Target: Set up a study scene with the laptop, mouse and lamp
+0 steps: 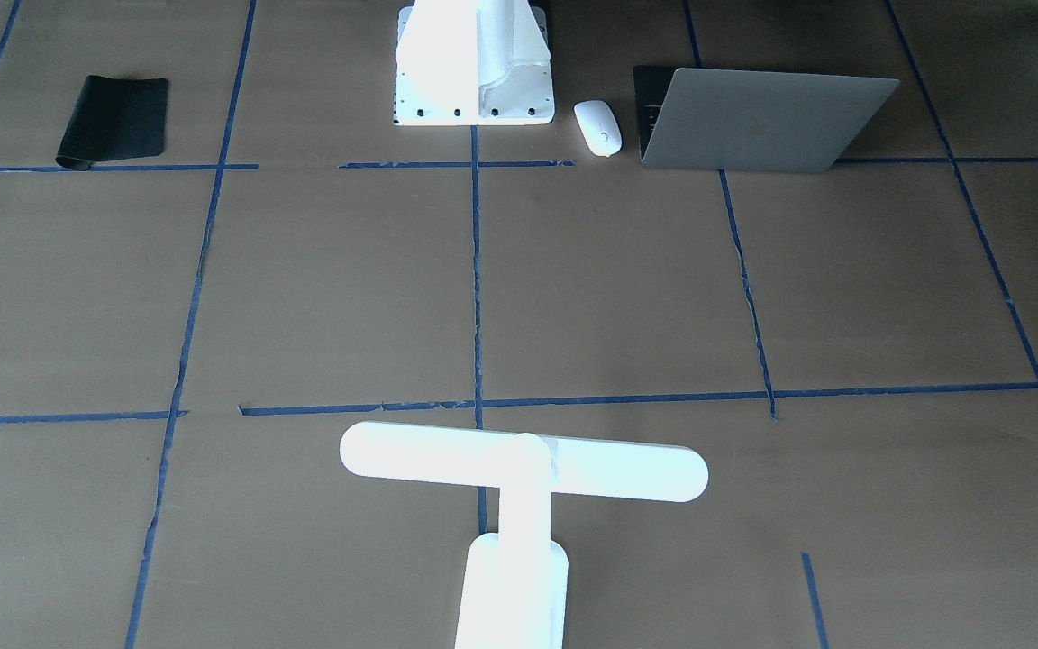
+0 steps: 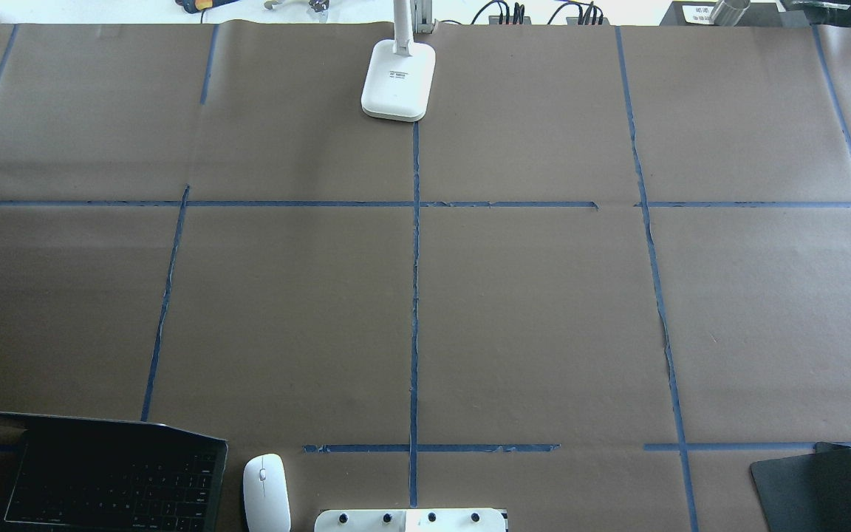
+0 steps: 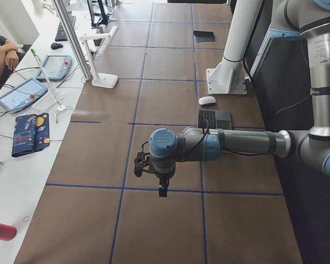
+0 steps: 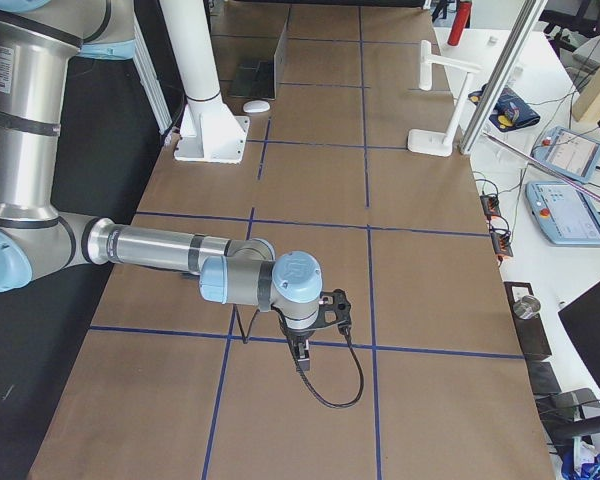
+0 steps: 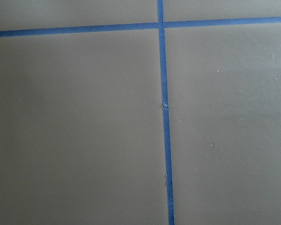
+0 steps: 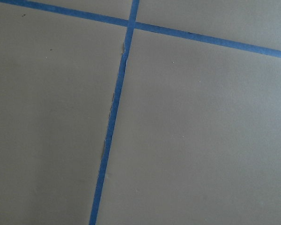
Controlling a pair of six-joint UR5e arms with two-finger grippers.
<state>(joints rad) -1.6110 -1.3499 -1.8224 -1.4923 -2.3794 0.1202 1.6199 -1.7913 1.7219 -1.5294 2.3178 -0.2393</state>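
A: From across the table, we see the slim grey laptop (image 1: pixel 767 122) propped open at the robot's edge with its lid towards us. The glossy white mouse (image 1: pixel 597 127) lies just beside it, near the bolted white mount (image 1: pixel 474 72). The T-shaped lamp (image 1: pixel 523 473) stands at the opposite edge. A black mat (image 1: pixel 113 122) lies well apart.

B: Overhead, we gain the laptop's black keys. Brown paper (image 2: pixel 544 310) gridded with blue tape (image 2: pixel 414 295) spreads between.

A: Only the side views show us the left gripper (image 3: pixel 163 190) and right gripper (image 4: pixel 303 352), each above a tape line and far from the laptop. We cannot tell how their jaws stand.

B: The wrist views give us only matte paper and frayed tape.
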